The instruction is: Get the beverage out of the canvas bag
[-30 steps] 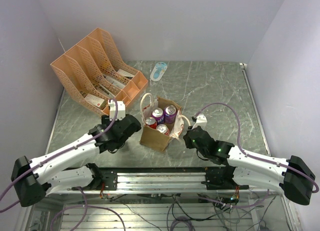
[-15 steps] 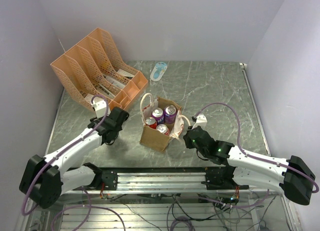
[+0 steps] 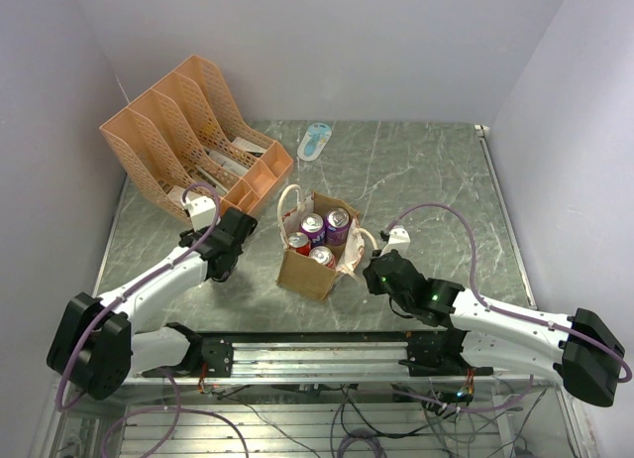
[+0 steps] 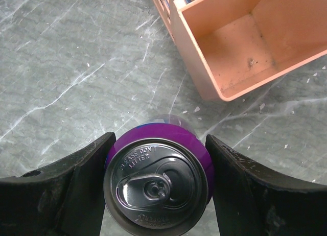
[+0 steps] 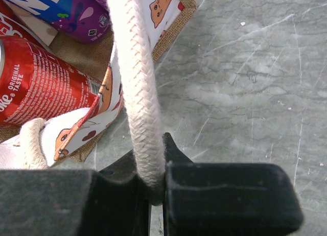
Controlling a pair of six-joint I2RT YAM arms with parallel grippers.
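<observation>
The canvas bag (image 3: 307,271) stands mid-table with its top agape, showing two purple cans (image 3: 313,226) and two red cans (image 3: 299,243). A purple beverage can (image 4: 157,182) sits upright between the black fingers (image 4: 71,190) of my left gripper (image 4: 159,140), which is shut on it. That left gripper (image 3: 220,256) is left of the bag, beside the orange rack; from above the can is hidden under it. My right gripper (image 5: 156,181) is shut on the bag's cream rope handle (image 5: 137,93), at the bag's right side (image 3: 369,271). A red can (image 5: 41,88) shows inside the bag.
An orange plastic file rack (image 3: 188,131) with papers fills the back left; its low front tray (image 4: 245,42) lies just beyond the held can. A white and blue object (image 3: 315,141) lies at the back. Walls close both sides.
My left arm has swung left, away from the bag and toward the rack, carrying the purple can. The right arm and the bag have stayed put.
</observation>
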